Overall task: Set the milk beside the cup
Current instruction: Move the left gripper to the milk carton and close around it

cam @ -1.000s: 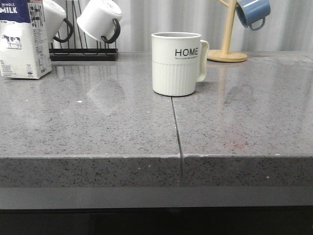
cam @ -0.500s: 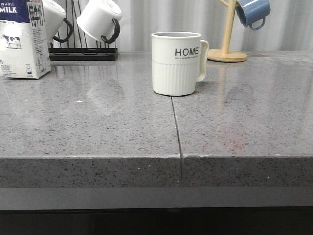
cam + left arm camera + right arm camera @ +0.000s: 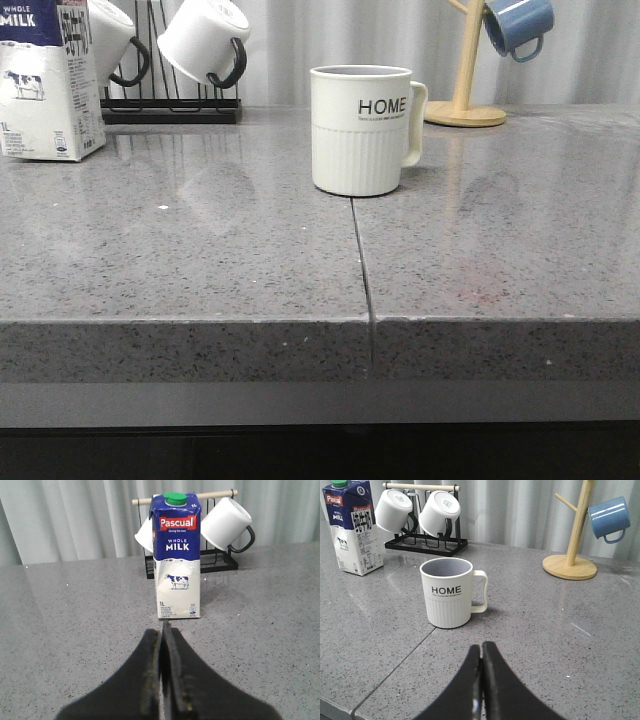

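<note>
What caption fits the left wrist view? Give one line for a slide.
Shut left gripper faces the upright Pascal whole milk carton before a mug rack.

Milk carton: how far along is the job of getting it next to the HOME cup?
Nothing is done yet. The milk carton stands far left by the mug rack, well apart from the HOME cup. The left gripper, fingers shut and empty, faces it. Opening, grasping, carrying and placing remain.

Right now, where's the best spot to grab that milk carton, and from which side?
Probably the flat side panels at mid-height of the milk carton, approached head-on by the left gripper. The carton stands upright, facing that gripper squarely, with bare counter between them. Its fingers are shut, so they must open first.
</note>
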Robot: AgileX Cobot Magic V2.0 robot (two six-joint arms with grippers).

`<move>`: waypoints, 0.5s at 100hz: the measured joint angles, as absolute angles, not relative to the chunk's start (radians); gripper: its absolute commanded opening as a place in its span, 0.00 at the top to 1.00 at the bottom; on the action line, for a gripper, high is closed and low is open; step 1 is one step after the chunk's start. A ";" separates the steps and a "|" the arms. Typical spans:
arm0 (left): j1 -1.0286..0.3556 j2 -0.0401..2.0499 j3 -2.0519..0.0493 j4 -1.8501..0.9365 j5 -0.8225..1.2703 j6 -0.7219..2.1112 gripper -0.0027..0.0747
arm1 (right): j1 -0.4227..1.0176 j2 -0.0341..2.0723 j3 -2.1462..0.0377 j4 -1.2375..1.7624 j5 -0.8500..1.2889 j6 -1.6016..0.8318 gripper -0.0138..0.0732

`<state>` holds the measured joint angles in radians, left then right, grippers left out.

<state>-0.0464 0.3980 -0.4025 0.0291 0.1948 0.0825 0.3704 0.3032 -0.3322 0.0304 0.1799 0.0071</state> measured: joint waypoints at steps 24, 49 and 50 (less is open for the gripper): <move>-0.044 0.668 -0.534 0.022 0.206 0.082 0.79 | 0.370 0.303 -0.332 0.030 0.180 0.007 0.92; -0.042 0.859 -0.611 -0.024 0.126 0.082 0.07 | 0.370 0.303 -0.332 0.030 0.180 0.007 0.92; -0.042 0.868 -0.614 -0.028 0.117 0.082 0.06 | 0.370 0.303 -0.332 0.030 0.180 0.007 0.92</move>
